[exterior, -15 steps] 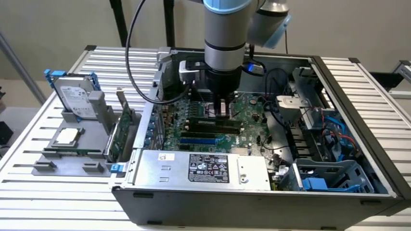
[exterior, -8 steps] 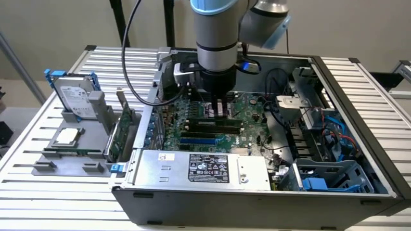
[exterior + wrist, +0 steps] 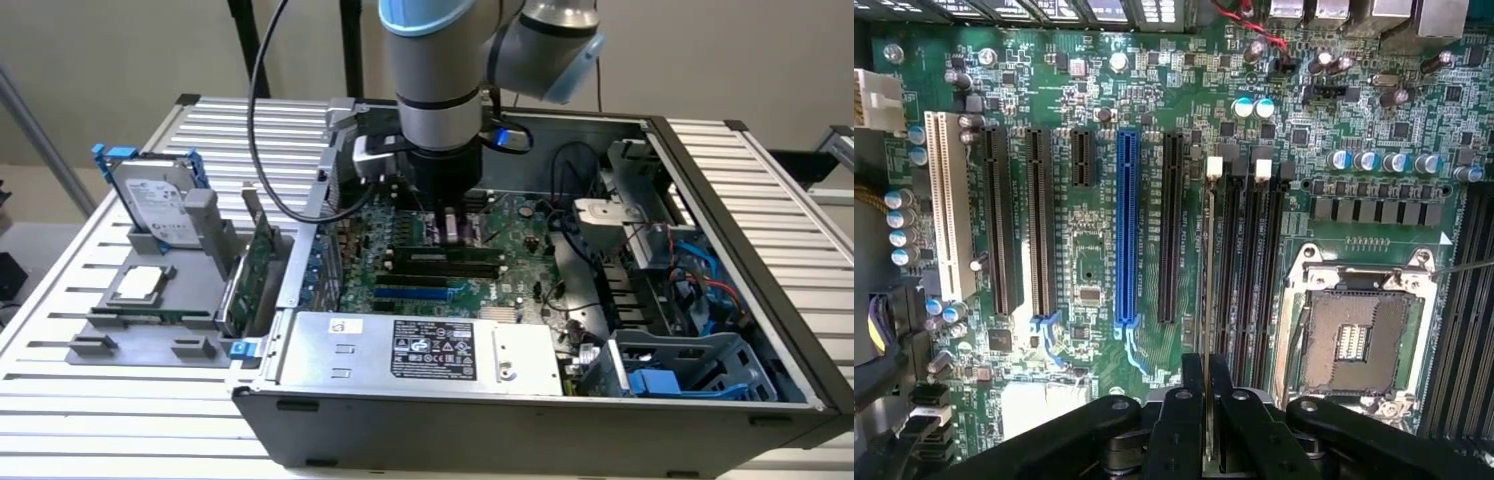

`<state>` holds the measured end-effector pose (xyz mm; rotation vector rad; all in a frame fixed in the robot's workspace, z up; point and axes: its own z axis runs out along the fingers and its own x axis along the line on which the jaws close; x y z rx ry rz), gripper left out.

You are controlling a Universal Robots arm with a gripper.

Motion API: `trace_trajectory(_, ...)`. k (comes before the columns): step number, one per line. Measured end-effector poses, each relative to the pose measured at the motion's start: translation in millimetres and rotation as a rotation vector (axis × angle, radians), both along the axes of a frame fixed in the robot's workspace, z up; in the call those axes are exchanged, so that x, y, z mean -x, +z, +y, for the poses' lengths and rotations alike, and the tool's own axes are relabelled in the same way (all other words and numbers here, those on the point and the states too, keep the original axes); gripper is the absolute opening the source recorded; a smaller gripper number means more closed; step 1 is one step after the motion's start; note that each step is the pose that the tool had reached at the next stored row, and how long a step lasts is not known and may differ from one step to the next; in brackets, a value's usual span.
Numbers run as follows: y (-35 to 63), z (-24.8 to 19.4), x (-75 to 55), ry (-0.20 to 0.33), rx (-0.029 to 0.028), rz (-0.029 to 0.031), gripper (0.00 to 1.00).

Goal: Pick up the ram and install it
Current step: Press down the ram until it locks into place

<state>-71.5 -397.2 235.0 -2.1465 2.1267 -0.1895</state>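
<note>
The ram [image 3: 1209, 270] appears edge-on in the wrist view as a thin line running out from between my fingers. My gripper [image 3: 1206, 385] is shut on it, one black finger [image 3: 1179, 420] on each side. It hangs over the motherboard [image 3: 1094, 270], parallel to the black memory slots [image 3: 1249, 260] and over the outermost one, its far end by a white latch [image 3: 1215, 167]. Whether it touches the slot I cannot tell. In the exterior view my gripper [image 3: 458, 232] points straight down inside the open computer case [image 3: 747, 250], low over the memory slots [image 3: 441, 262].
An open processor socket [image 3: 1354, 340] lies beside the memory slots, a blue expansion slot [image 3: 1126, 230] on their other side. At the exterior view's left, a grey tray [image 3: 100, 345] holds a hard drive [image 3: 154, 195], a silver processor [image 3: 140, 285] and an expansion card [image 3: 254, 270]. A power supply [image 3: 414, 345] fills the front left of the case.
</note>
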Motion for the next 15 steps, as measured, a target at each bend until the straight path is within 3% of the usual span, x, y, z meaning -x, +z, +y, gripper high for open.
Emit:
trace_trajectory(5,-3.0,1.7,0.6,0.0,-0.0003,-0.0051,0.0)
trace_trajectory(15,-6.2,1.7,1.2,0.0,0.0037,-0.0064,0.0)
